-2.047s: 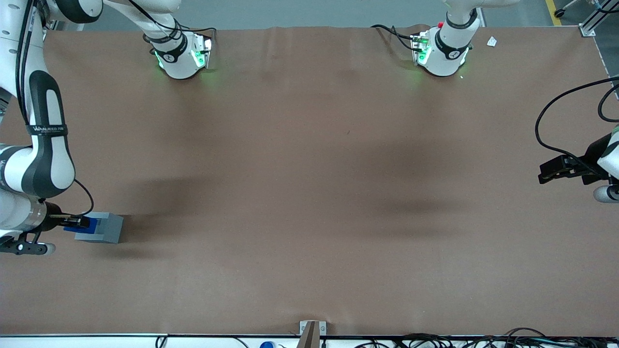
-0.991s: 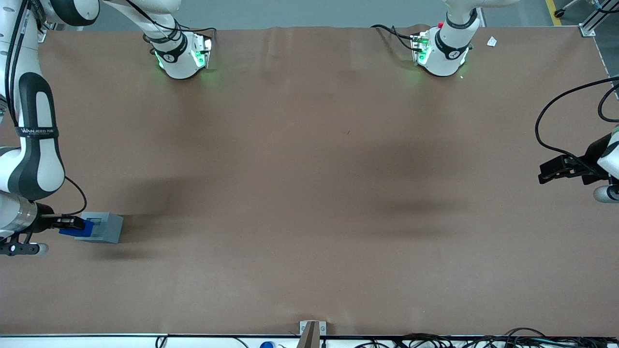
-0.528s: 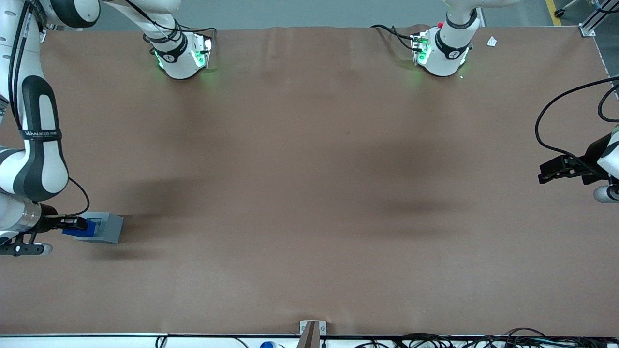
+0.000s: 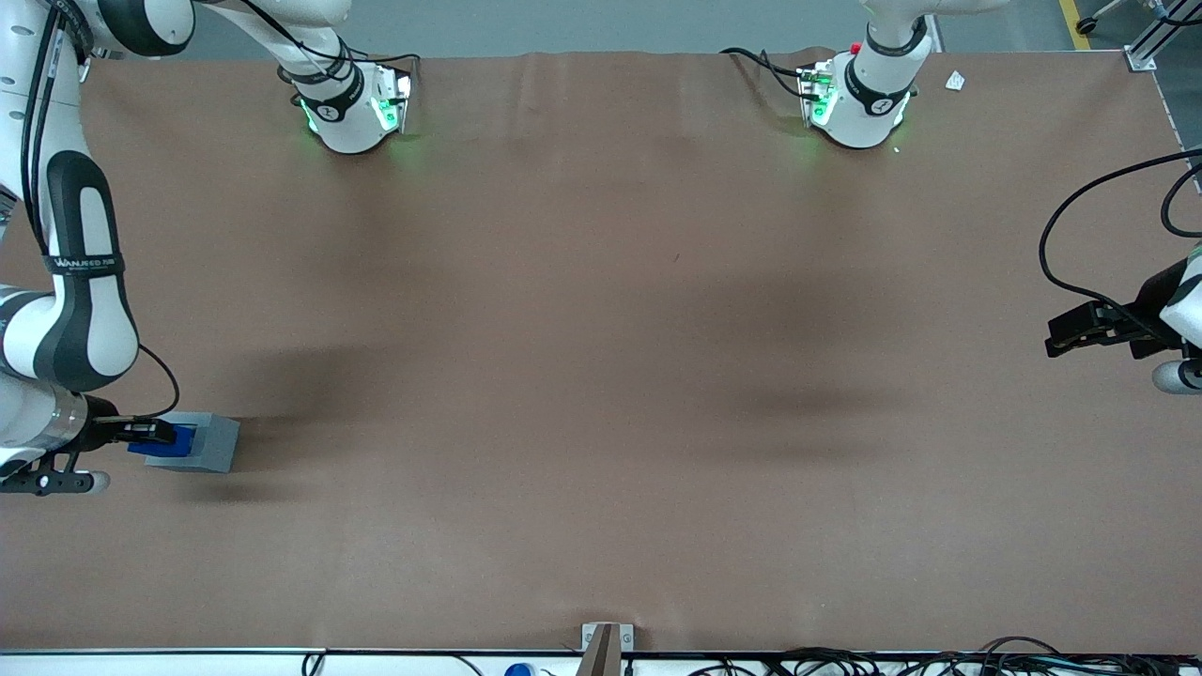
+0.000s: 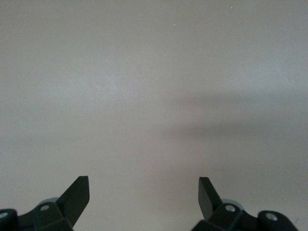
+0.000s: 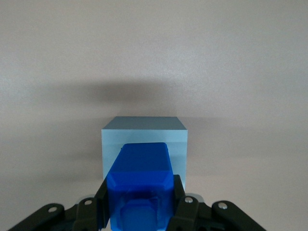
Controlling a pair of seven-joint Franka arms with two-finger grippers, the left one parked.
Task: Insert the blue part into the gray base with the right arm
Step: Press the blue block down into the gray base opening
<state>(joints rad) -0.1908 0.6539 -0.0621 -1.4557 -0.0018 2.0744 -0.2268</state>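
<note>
The gray base (image 4: 214, 443) sits on the brown table at the working arm's end. The blue part (image 4: 165, 442) hangs over the base's edge nearest the right arm (image 4: 80, 310), partly overlapping its top. My gripper (image 4: 156, 433) is shut on the blue part. In the right wrist view the blue part (image 6: 141, 180) is clamped between the two black fingers (image 6: 102, 199), with the gripper (image 6: 140, 202) low over the gray base (image 6: 144, 131). The part covers only some of the base's top. Whether the part touches the base cannot be made out.
The two arm bases (image 4: 352, 108) (image 4: 859, 103) stand at the table edge farthest from the front camera. The parked gripper (image 4: 1080, 330) hovers at its own end. A metal bracket (image 4: 606, 643) and cables (image 4: 892, 662) line the nearest edge.
The gripper with the blue part drew a little away from the gray base, then came back over it. The base has not moved.
</note>
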